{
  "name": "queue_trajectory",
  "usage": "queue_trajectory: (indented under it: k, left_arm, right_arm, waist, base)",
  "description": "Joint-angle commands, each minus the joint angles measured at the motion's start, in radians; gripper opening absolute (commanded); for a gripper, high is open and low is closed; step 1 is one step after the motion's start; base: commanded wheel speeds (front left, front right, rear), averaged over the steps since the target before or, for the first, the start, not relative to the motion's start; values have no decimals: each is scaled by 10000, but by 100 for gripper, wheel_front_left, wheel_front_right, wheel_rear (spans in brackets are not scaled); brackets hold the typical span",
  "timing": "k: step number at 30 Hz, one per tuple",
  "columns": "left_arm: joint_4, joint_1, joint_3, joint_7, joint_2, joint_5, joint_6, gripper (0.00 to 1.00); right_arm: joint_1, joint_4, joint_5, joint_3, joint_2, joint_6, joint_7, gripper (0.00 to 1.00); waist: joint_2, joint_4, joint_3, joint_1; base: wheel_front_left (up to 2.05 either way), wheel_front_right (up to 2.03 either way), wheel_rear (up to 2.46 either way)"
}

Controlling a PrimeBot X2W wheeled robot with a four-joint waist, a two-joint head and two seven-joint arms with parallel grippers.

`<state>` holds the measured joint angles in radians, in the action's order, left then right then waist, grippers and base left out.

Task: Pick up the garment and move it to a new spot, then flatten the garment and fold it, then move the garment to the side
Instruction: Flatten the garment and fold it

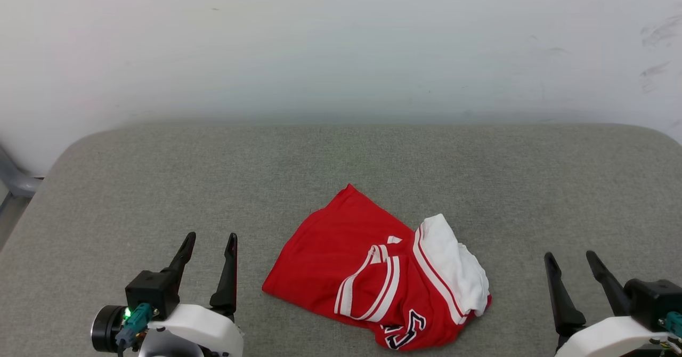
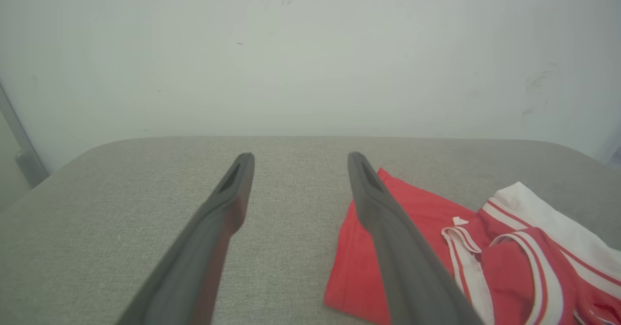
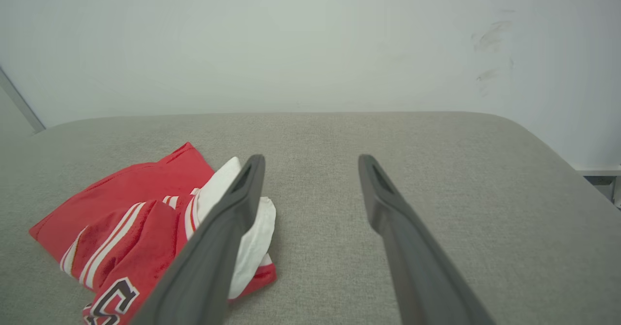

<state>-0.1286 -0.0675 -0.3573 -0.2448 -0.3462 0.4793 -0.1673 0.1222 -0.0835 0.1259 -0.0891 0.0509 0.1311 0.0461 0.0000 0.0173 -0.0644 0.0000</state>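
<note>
The garment [image 1: 367, 272] lies crumpled near the front middle of the grey table: red cloth, a white sleeve on its right side, striped trim and black white-outlined letters at its near edge. In the left wrist view the garment [image 2: 436, 237] is at the lower right; in the right wrist view the garment [image 3: 136, 233] is at the lower left. My left gripper [image 1: 210, 237] stands open to the left of it, apart from the cloth. My right gripper [image 1: 571, 257] stands open to its right, also apart. Nothing is between either pair of fingers.
The grey fabric-covered table [image 1: 160, 186] has rounded far corners and ends at a white wall [image 1: 341, 42]. A grey metal leg or frame [image 1: 16, 181] shows past the table's far left corner. Bare tabletop stretches behind and to both sides of the garment.
</note>
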Motion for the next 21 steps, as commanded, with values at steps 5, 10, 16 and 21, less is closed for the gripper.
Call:
queue_trajectory:
  k: [5,10,16,21]
  left_arm:
    - [136,-137,-81,19,-47,-49,-10,100]
    - [298,-324,-147,-5,24,-101,19,100]
    - [540,-680,-161,-70,120,-205,82,100]
    - [589,-1152,-185,-135,276,-278,248,100]
  right_arm:
    - [12,628,427,-400,-10,-7,842,100]
    - [-587,1482,458,-776,-13,-5,2233,100]
    - [-1994,2354,883,-103,697,-5,4017,100]
    - [-3404,3052,1130,935,1492,-5,5341,100]
  waist:
    - [0,108,137,0]
    - [0,441,476,0]
    - [0,912,1277,0]
    - [0,1299,1975,0]
  base:
    - [0,0,0]
    - [0,0,0]
    - [0,0,0]
    - [0,0,0]
